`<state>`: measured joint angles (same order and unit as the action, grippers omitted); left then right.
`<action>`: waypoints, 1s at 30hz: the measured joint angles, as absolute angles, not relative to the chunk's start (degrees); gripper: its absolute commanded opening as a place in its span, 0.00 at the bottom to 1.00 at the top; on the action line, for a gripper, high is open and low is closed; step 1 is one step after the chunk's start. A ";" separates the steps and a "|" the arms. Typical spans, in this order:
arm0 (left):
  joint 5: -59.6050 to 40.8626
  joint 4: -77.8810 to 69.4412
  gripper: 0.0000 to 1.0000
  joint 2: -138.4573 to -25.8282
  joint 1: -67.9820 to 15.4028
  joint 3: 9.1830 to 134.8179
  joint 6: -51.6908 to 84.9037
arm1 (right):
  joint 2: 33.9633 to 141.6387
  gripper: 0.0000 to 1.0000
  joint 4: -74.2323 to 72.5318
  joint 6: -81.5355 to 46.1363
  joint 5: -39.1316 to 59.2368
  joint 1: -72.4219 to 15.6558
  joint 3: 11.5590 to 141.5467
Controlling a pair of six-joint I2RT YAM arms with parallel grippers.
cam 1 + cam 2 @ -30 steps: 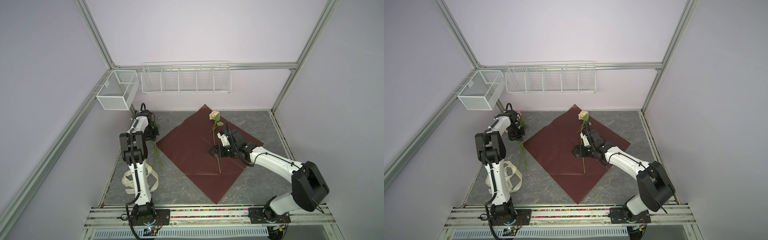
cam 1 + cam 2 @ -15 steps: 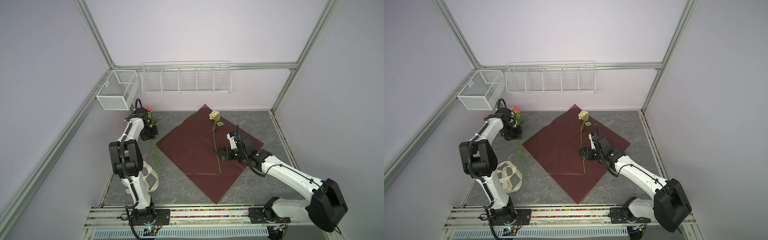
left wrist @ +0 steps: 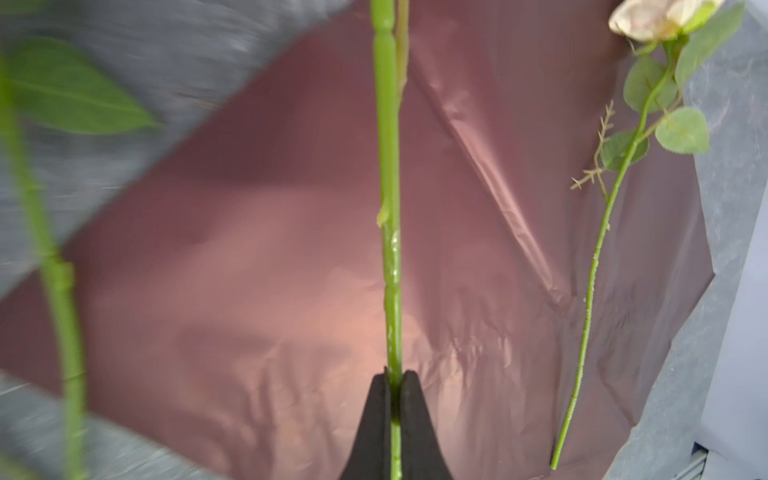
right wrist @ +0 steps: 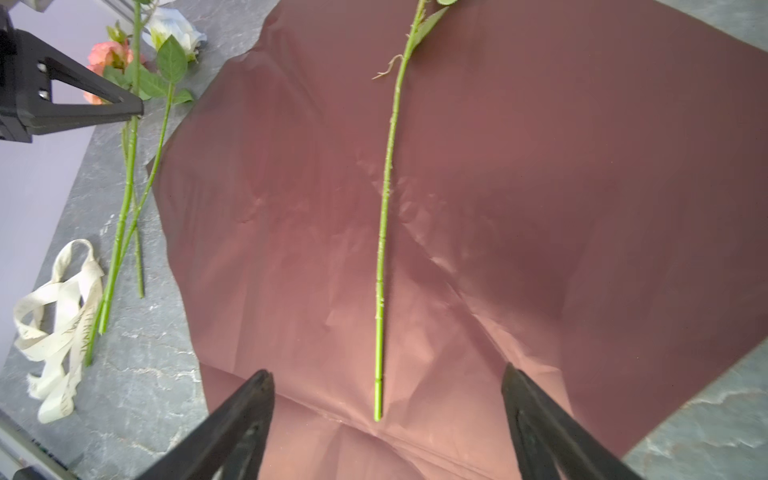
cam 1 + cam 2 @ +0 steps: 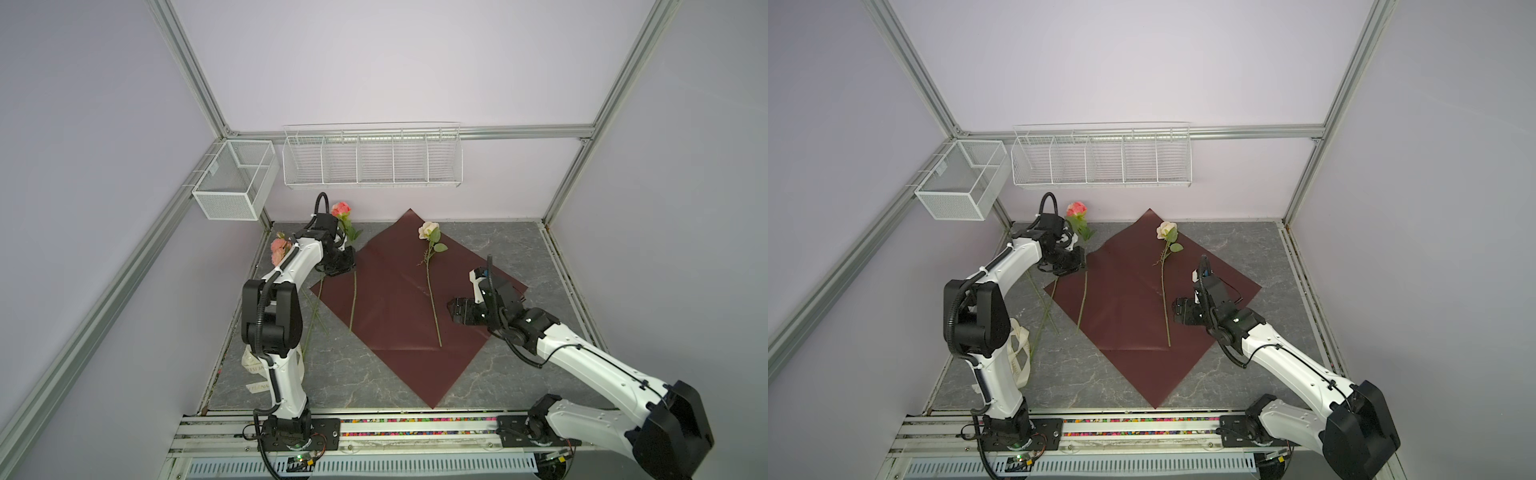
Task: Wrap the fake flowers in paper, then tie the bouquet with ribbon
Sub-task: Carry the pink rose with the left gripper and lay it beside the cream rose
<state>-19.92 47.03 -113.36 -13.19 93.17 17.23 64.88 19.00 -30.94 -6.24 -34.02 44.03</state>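
The fake flowers of the bouquet lie apart as single stems. My left gripper (image 5: pixel 343 266) (image 3: pixel 393 376) is shut on the green stem of a pink rose (image 5: pixel 340 209) (image 5: pixel 1076 209). The rose stands raised, its stem reaching down over the left corner of the dark-red paper (image 5: pixel 390 291) (image 4: pixel 582 187). A cream rose (image 5: pixel 428 230) (image 3: pixel 660 16) lies along the paper's middle. My right gripper (image 5: pixel 455 311) (image 4: pixel 386 376) stands open just right of that stem's (image 4: pixel 384 232) lower end, holding nothing. A peach rose (image 4: pixel 106 54) and a pale blue one (image 4: pixel 174 27) lie off the paper at the left.
A cream printed ribbon (image 4: pixel 62 316) (image 5: pixel 253 365) lies on the grey table near the left arm's base. A long wire basket (image 5: pixel 372 156) hangs on the back wall and a small mesh basket (image 5: pixel 232 178) on the left rail.
My left gripper has lifted the pink rose from the left edge and carried it right, to the paper's corner. My right gripper has drawn back a little to the right of the cream rose's stem.
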 measured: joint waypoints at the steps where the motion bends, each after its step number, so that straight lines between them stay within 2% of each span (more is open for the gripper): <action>1: -19.97 46.28 0.01 -114.37 -14.85 93.38 17.89 | 64.55 0.89 19.16 -30.94 -6.44 -33.58 43.68; 7: -19.70 42.11 0.00 -117.14 -21.50 93.27 22.09 | 63.07 0.89 19.77 -31.09 -6.39 -31.46 42.19; 16: -24.51 31.42 0.00 -115.87 -23.33 90.72 28.53 | 62.41 0.89 20.53 -31.05 -5.91 -28.93 41.60; 24: -26.70 28.34 0.03 -123.24 -31.09 94.85 31.55 | 62.33 0.89 21.21 -31.05 -4.93 -28.32 41.45; 30: -27.55 26.48 0.05 -126.50 -33.21 94.83 33.93 | 62.33 0.89 21.45 -31.07 -4.67 -28.21 41.43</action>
